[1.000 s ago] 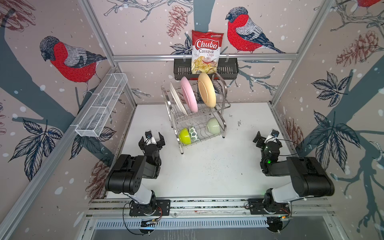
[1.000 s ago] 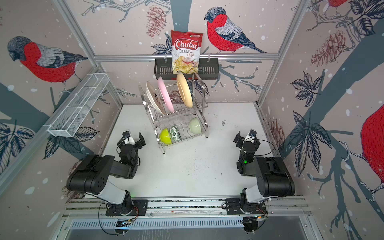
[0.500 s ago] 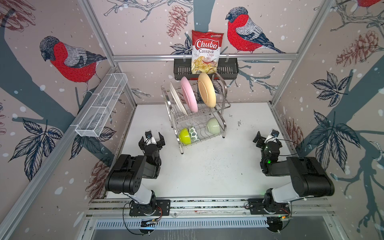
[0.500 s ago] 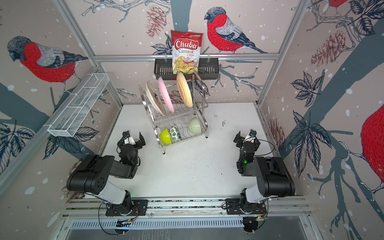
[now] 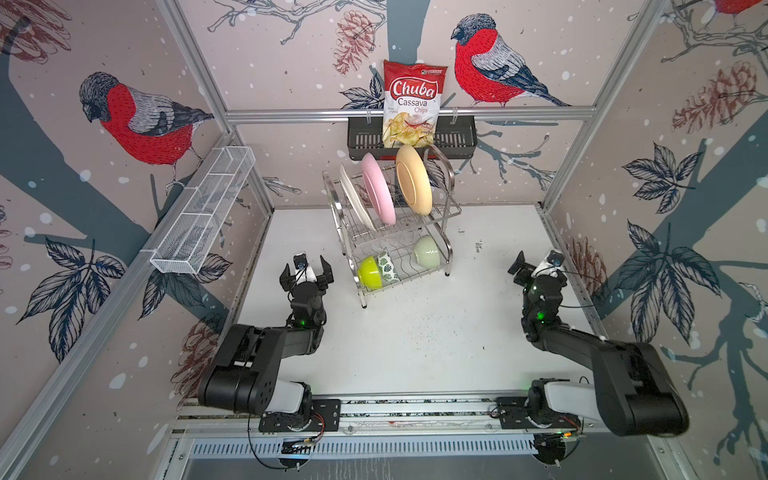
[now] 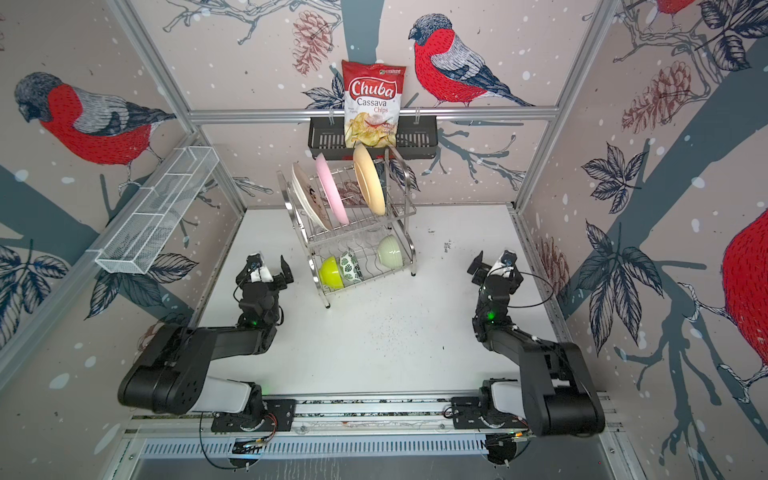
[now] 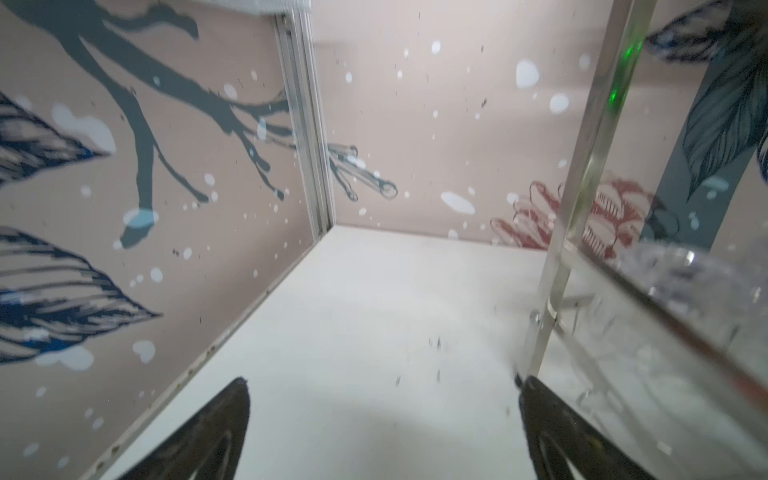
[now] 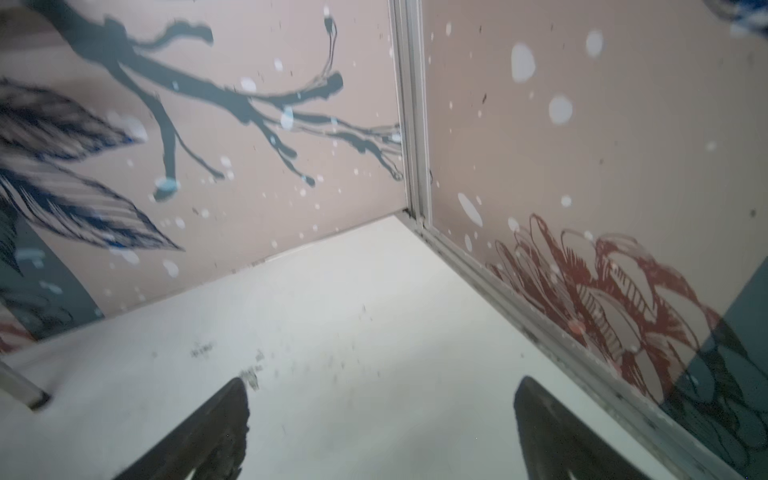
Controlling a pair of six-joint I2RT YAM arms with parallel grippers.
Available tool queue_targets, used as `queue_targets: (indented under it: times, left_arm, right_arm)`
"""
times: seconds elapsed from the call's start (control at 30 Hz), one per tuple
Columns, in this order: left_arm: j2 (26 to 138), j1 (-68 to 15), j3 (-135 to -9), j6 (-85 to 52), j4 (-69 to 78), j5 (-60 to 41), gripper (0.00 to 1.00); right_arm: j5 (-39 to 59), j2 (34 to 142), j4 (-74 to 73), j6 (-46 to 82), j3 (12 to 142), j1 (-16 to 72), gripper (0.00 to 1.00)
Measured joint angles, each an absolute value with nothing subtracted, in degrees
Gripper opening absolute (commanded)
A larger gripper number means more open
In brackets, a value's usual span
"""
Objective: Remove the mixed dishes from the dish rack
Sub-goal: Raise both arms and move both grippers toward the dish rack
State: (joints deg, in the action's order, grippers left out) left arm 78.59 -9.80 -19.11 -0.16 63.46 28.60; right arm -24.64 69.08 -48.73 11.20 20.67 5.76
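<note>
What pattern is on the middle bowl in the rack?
Middle bowl: white with green leaves; best in a top view.

We count three plates (cream plate point(image 5: 355, 203), pink plate point(image 5: 377, 193), tan plate point(image 5: 413, 180)), three bowls (lime bowl point(image 5: 369, 272), leaf-patterned bowl point(image 5: 388, 266), pale green bowl point(image 5: 426, 251)), one dish rack point(image 5: 405, 259), one chips bag point(image 5: 411, 99), one black basket point(image 5: 361, 139), one white wire tray point(image 5: 203, 216), and at least one clear tumbler point(image 7: 681, 282), whose full number we cannot tell.

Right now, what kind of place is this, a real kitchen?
Likely a robot test booth, not a real kitchen. A left robot arm and right robot arm sit on a rail, bird-wallpaper panels box in the white table, and a dish rack stands there.
</note>
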Motion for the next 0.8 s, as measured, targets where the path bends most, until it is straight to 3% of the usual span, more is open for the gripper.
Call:
queue_targets:
  times: [0.2,0.33,0.57,0.7,0.8]
  left_arm:
    - [71.35,-9.96,-37.19,-20.91,28.88,40.42,1.00]
    - [68.03,-9.96,-42.78,-34.02,10.15,43.20,0.99]
    - [59.11,-8.80,-46.65,-43.64,-6.72,36.12,0.95]
    - [52.40,-8.75,-47.70,-43.68,-9.50,30.28,0.85]
    - [48.45,-8.73,-48.18,-43.70,-11.00,25.82,0.84]
  right_arm:
    - [-31.62,52.86,-25.41,23.00,22.17,12.23,1.00]
    - [-35.97,46.30,-11.64,26.76,25.26,17.08,1.00]
    - [-38.61,45.47,9.74,30.06,34.94,24.14,0.99]
    - [-35.16,45.74,17.41,30.04,40.12,27.20,0.87]
    - [-31.20,45.93,19.84,28.29,42.50,27.75,0.81]
